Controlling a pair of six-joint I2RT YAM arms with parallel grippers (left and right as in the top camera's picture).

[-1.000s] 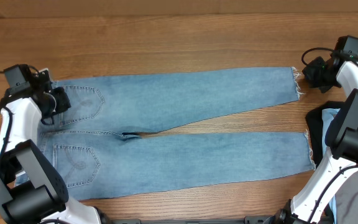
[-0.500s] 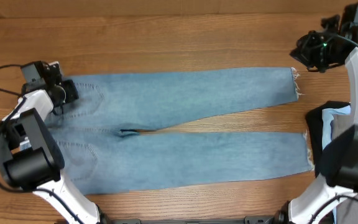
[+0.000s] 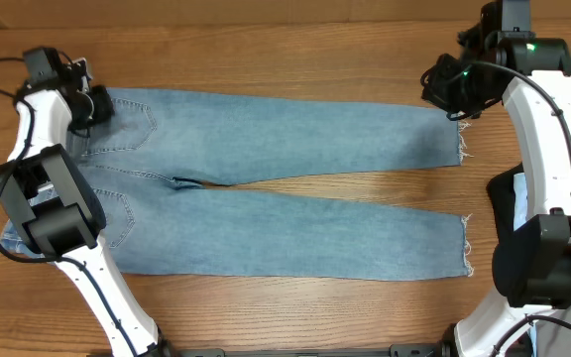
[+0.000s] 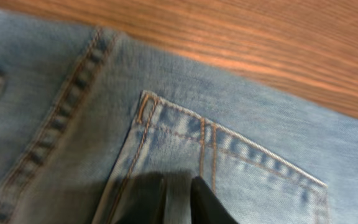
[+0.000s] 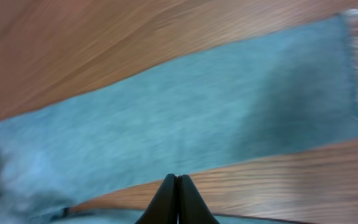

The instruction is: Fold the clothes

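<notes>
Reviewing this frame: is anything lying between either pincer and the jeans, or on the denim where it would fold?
Nothing visible does. The left pincer hangs right over the back pocket of the jeans; the right pincer is by the far leg's frayed hem. Only bare denim and table show beneath.

- Jeans (image 3: 266, 134) are lying flat on the table (image 3: 266, 50), waistband pointing left, hems pointing right.
- Far leg is lying behind near leg, the two parting toward the right.
- Left gripper (image 3: 95, 104) is sitting at the far waist corner.
- Right gripper (image 3: 449, 91) is sitting just behind the far hem.
- Other garments (image 3: 502, 198) are lying right of the near hem.
</notes>
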